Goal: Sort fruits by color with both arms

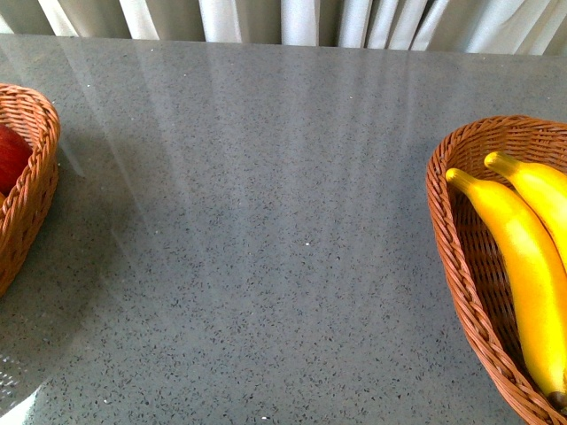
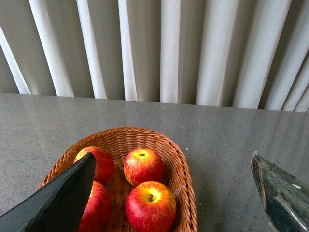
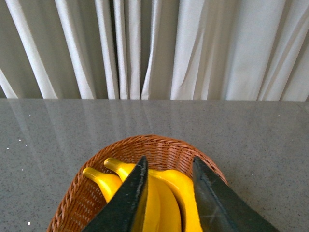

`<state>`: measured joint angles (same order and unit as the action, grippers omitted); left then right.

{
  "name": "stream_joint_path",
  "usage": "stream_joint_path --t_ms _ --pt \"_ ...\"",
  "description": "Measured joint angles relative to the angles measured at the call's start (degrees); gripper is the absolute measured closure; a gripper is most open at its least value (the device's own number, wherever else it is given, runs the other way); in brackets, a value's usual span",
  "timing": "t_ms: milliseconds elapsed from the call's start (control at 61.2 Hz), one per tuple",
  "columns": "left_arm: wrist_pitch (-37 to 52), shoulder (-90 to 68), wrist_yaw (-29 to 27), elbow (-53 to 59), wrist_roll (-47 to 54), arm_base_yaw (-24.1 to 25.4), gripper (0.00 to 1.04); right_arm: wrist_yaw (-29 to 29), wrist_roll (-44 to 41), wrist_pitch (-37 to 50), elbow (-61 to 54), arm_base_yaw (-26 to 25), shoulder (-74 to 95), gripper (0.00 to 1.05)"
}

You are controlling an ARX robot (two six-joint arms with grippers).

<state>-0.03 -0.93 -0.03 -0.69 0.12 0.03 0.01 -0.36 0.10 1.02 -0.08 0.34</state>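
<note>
We list a grey speckled desk (image 1: 266,266) backed by pale curtains (image 1: 301,19).

At its left edge we find a wicker basket (image 2: 181,166) holding four red apples (image 2: 150,206), streaked yellow, packed close together; the front view shows only a sliver of one.

At the right edge we find a second wicker basket (image 1: 461,266) with yellow bananas (image 1: 523,257) lying lengthwise side by side, tips toward the curtains; we count two in the front view.

The left gripper (image 2: 174,193) hangs above the apple basket, fingers spread wide, nothing between them.

The right gripper (image 3: 169,193) hangs over the banana basket, fingers narrowly apart with bananas showing below through the gap; they pinch nothing.
</note>
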Motion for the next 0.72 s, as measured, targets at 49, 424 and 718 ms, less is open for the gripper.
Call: stream_joint_path --t_ms 49,424,718 --pt "0.0 0.0 0.0 0.0 0.0 0.0 0.09 0.02 0.0 0.0 0.0 0.0 0.0 0.6" --pt "0.0 0.0 0.02 0.0 0.0 0.0 0.09 0.0 0.15 0.0 0.0 0.0 0.0 0.09" --pt "0.0 0.0 0.02 0.0 0.0 0.0 0.09 0.02 0.17 0.0 0.0 0.0 0.0 0.09"
